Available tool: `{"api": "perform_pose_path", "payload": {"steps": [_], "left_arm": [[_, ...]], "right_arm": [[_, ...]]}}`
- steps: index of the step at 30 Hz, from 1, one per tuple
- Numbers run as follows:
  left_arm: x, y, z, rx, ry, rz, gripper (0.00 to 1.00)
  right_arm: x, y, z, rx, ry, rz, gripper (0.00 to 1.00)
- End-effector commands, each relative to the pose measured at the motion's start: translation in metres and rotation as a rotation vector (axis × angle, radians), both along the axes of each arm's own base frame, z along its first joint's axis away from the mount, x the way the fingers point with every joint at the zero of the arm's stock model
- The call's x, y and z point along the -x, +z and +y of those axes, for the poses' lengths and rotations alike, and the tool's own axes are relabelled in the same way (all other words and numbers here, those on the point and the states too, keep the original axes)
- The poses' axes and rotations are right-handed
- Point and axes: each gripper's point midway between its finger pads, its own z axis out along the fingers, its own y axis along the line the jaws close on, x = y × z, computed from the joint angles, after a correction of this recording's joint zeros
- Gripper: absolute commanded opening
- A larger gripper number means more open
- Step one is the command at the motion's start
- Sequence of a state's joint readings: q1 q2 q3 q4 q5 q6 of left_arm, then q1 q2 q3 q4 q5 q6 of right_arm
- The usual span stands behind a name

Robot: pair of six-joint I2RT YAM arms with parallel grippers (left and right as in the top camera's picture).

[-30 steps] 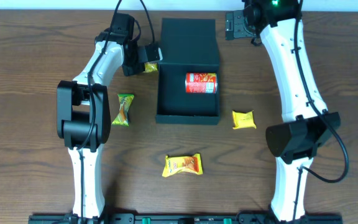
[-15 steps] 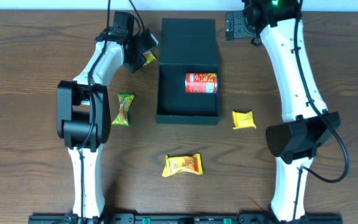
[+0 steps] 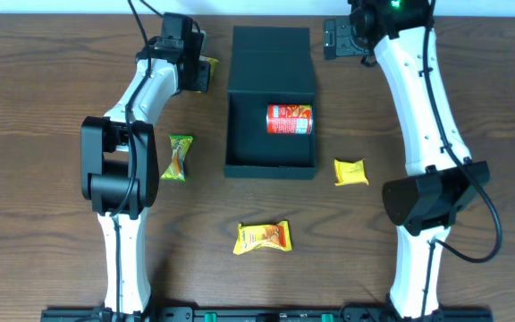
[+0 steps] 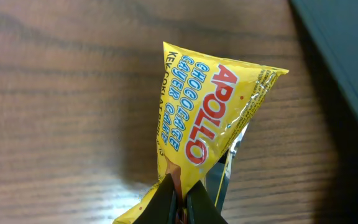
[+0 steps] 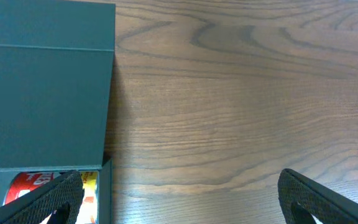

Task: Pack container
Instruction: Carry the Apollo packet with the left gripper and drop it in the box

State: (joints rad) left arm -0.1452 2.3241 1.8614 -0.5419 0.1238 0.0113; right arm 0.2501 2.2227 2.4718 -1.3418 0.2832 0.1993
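Note:
The dark teal container [image 3: 271, 161] sits mid-table with its flap lid [image 3: 271, 54] folded back toward the far edge. A red can [image 3: 290, 119] lies inside it. My left gripper [image 3: 197, 73] hovers left of the lid, shut on a yellow "Apollo" packet [image 3: 207, 65]. In the left wrist view, that packet [image 4: 210, 118] hangs pinched between the jaws of my left gripper [image 4: 182, 200], with the container's edge [image 4: 347, 56] at the right. My right gripper [image 3: 341, 38] stands open over bare wood right of the lid. In the right wrist view, the lid [image 5: 42, 81] and the red can [image 5: 33, 185] appear.
Loose packets lie on the wooden table: a green one [image 3: 179, 156] left of the container, a small yellow one [image 3: 350, 172] to its right, and a larger yellow one [image 3: 263, 237] in front. Both arm bases stand at the near edge.
My left gripper has carried the yellow packet from beside the container's left wall toward the far edge, alongside the lid, turning as it went. The right arm has not moved.

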Motion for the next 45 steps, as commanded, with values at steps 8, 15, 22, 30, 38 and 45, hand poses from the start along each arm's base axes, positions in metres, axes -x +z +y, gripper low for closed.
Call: {"api": "perform_pose_path", "payload": {"steps": [8, 15, 22, 30, 38, 45], "left_arm": [[0.026, 0.127, -0.004, 0.015, 0.105, -0.121, 0.06], [0.086, 0.171, -0.040, 0.065, 0.247, -0.062, 0.06], [0.121, 0.151, -0.082, -0.003, 0.290, 0.010, 0.06], [0.139, 0.122, -0.110, -0.090, 0.260, 0.051, 0.06], [0.143, 0.079, -0.116, -0.124, 0.331, 0.124, 0.07], [0.148, 0.058, -0.125, -0.088, 0.375, 0.189, 0.07]], "right_arm": [[0.003, 0.001, -0.001, 0.005, 0.010, 0.011, 0.99], [0.011, -0.005, 0.007, -0.052, 0.011, 0.049, 0.99], [0.016, -0.007, 0.007, -0.062, 0.001, 0.070, 0.99], [0.026, -0.012, 0.006, -0.059, 0.002, 0.116, 0.99], [0.030, -0.013, 0.008, -0.069, 0.008, 0.134, 0.99], [0.029, -0.013, 0.009, -0.077, 0.011, 0.134, 0.99]]}}
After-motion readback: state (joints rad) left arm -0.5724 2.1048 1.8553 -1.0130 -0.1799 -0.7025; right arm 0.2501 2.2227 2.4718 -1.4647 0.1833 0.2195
